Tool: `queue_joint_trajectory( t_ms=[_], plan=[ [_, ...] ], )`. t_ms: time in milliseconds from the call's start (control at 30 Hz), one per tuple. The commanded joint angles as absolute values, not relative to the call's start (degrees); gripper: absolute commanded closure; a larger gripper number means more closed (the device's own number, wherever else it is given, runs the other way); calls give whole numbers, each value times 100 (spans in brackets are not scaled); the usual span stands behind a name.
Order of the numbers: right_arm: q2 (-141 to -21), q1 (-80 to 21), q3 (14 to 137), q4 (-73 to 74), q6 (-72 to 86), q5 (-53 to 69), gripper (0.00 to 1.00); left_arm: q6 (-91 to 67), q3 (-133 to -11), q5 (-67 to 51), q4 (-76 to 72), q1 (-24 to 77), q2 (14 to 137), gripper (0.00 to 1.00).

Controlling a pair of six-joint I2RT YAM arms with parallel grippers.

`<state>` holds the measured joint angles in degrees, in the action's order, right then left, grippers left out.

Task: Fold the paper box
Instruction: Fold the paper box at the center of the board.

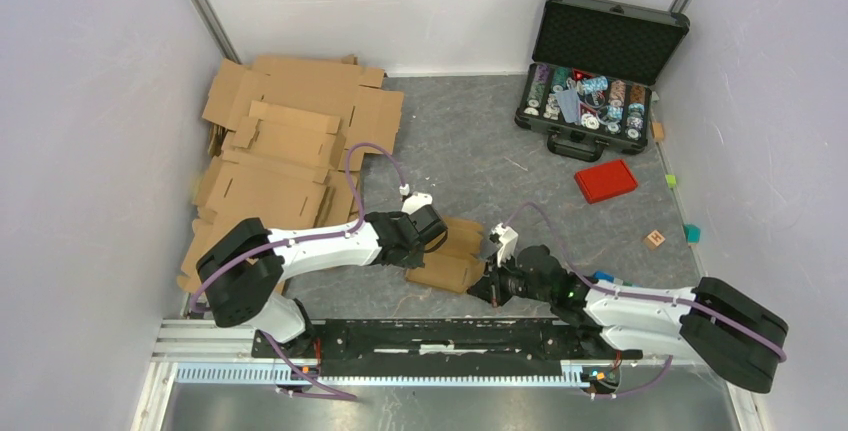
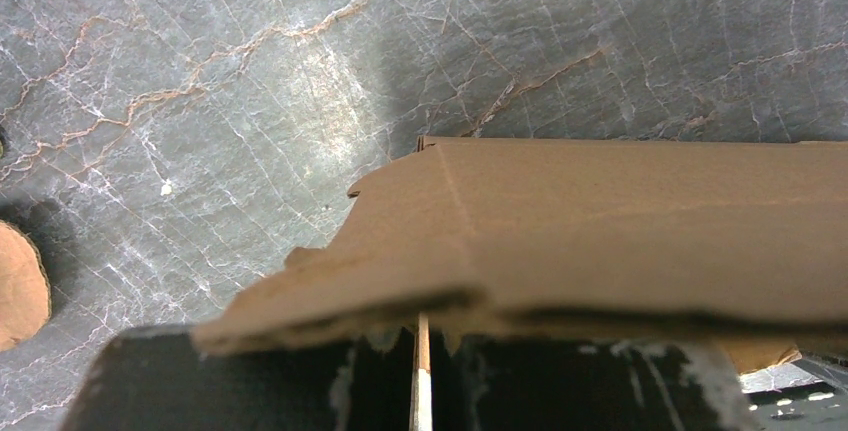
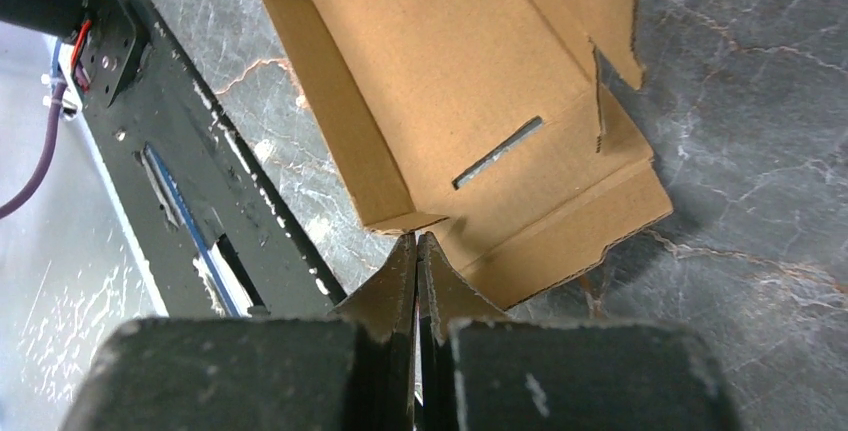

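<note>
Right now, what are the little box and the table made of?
The paper box looks like thin matte brown cardboard: creased folds, a cut slot, ragged edges. The table looks like grey stone or a stone-print sheet, veined, slightly shiny; I cannot tell which.

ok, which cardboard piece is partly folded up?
The small paper box between left gripper and right gripper: its side wall stands up, while the cardboard sheets piled far left lie flat.

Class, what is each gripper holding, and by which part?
The left gripper pinches the paper box by one panel's edge. The right gripper is shut at a corner, apparently empty.
</note>
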<state>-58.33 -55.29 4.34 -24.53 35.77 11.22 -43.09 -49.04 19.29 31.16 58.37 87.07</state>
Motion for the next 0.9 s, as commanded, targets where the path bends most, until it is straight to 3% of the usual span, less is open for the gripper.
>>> queue_joint_trajectory(
  t_ms=[0, 567, 867],
  plan=[
    [-5973, -5555, 660, -2678, 3758, 774, 100, -4420, -5055, 1919, 3085, 5876, 8648, 98],
    [-6724, -5651, 1078, -3006, 3711, 948, 100, -4474, -5001, 1863, 2988, 5880, 8616, 98],
    [-5718, -5651, 1331, -1586, 3228, 195, 96, -4524, -4942, 1960, 2997, 5880, 8573, 98]
  ],
)
